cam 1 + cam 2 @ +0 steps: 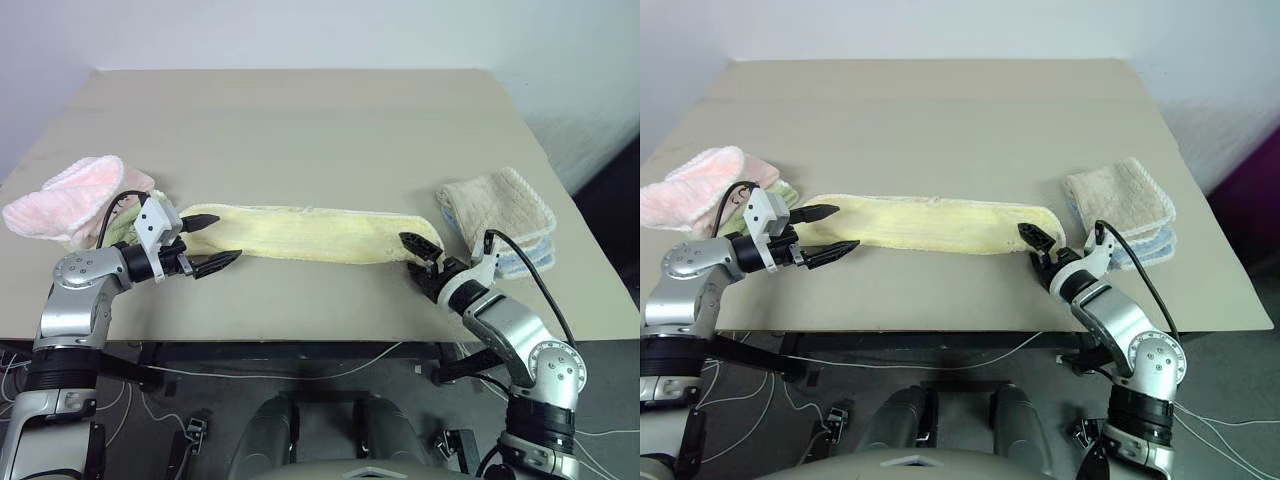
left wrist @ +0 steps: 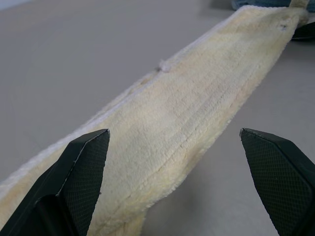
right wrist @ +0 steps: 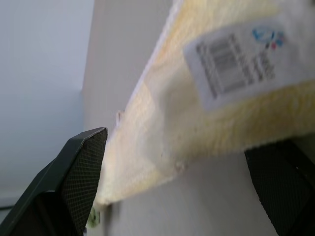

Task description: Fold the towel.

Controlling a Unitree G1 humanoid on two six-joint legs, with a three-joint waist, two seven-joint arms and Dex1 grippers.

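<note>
Lying stretched out as a long narrow strip across the near half of the table [image 1: 300, 120], the towel [image 1: 310, 233] runs left to right, already doubled lengthwise by the look of it, with its whitish edging along the far side. In the right wrist view, a white label [image 3: 238, 64] with a barcode sits on the end closest to that arm.

The left gripper [image 1: 210, 243] sits right at the towel's left end, fingers spread wide, one on the far side of the strip and one on the near side, pointing along it. Nothing's pinched yet. The right gripper [image 1: 1038, 250] is at the right end, also wide open, its fingers straddling the end of the cloth but not clamped on anything.

So the step in hand looks like lining up both claws on the two short ends before a grab. The next move probably calls for closing on one end, or both, getting all the layers between the fingers, then carrying one end over to meet the other so the strip halves in length. Terry cloth is floppy, so a shallow pinch could drop a layer.

Further out, a fluffy pink towel [image 1: 60, 200] sits bunched just past the left end, and a folded beige towel [image 1: 500, 205] rests on a bluish cloth [image 1: 530, 262] near the right end.
</note>
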